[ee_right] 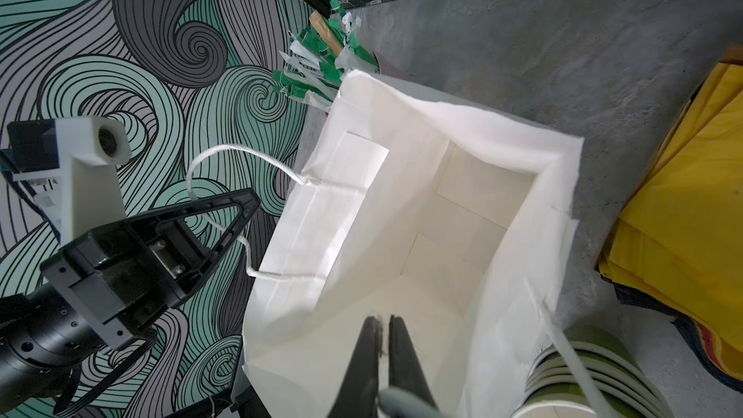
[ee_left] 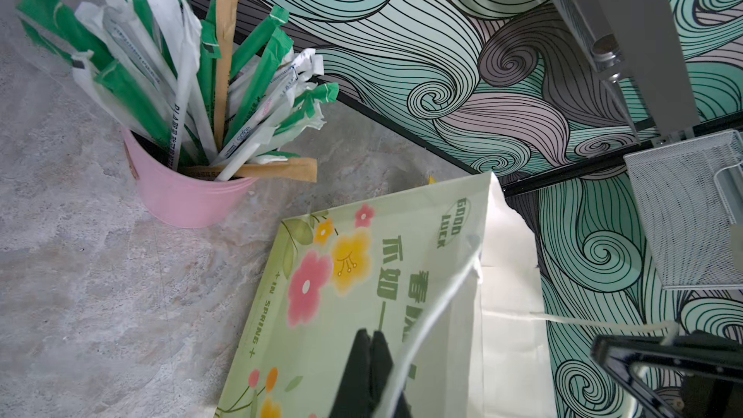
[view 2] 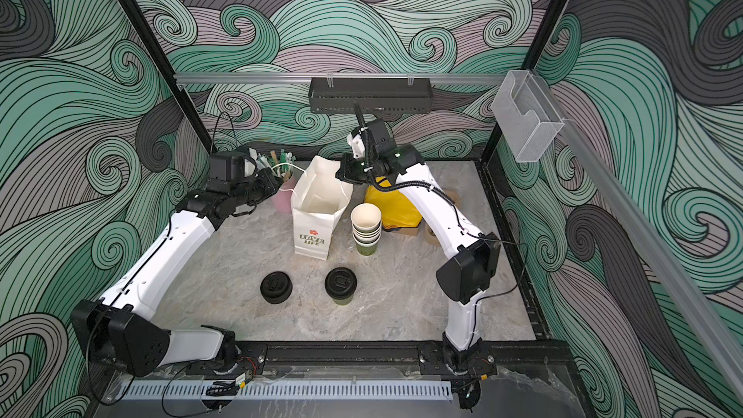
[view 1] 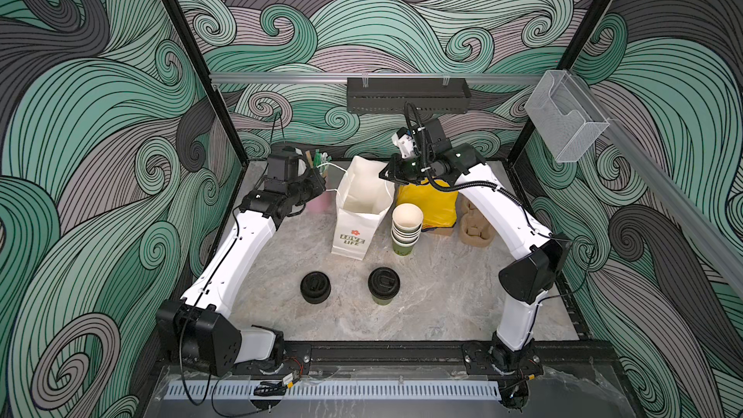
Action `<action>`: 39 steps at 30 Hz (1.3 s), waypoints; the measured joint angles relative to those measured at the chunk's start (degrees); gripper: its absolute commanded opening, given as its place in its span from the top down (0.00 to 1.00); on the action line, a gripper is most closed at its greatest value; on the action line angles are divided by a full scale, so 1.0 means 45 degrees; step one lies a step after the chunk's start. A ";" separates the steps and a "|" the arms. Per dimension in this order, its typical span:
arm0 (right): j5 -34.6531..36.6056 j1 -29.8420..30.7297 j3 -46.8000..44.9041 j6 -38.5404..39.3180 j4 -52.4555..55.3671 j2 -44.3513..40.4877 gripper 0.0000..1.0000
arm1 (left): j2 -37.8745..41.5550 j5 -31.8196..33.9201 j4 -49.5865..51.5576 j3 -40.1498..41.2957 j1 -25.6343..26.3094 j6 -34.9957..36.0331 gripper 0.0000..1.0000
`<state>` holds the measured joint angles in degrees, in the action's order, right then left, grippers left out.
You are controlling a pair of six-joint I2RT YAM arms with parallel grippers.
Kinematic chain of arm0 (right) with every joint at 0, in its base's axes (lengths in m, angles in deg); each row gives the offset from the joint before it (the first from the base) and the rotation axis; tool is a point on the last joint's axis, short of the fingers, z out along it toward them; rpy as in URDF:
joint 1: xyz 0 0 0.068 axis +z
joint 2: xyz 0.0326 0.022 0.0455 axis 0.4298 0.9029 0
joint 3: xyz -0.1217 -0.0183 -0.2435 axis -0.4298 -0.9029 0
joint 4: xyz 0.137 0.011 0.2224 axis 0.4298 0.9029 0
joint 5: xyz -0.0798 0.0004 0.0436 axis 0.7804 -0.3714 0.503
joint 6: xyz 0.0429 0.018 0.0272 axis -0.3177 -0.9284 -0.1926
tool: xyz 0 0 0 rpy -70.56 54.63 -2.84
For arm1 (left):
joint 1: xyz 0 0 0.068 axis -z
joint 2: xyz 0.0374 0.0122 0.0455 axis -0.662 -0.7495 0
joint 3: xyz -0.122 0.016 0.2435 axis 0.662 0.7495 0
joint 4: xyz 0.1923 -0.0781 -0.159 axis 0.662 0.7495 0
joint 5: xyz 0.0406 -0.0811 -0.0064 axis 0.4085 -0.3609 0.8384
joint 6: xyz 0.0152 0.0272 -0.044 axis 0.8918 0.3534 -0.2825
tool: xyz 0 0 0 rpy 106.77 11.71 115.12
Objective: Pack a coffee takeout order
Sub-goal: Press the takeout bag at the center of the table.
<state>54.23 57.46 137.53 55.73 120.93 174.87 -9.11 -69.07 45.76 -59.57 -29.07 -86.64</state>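
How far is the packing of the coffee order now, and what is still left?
Done: the paper bag stands open, and inside it looks empty. In hand: both grippers are shut at its mouth, the left gripper by a handle loop, the right gripper on the opposite side. To do: the lidded cup, the pulp carrier and the yellow sheet are all outside the bag.

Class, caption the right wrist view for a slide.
Right gripper, jaws together, above the open mouth of an empty white paper bag.
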 measured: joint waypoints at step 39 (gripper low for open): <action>0.2001 0.0024 -0.2166 0.0306 0.1127 -0.0845 0.59 | 0.0141 0.0160 -0.0170 0.0097 -0.0335 -0.0068 1.00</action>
<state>63.23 57.57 127.78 57.10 126.00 171.06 -8.48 -68.35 45.00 -59.13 -30.58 -86.94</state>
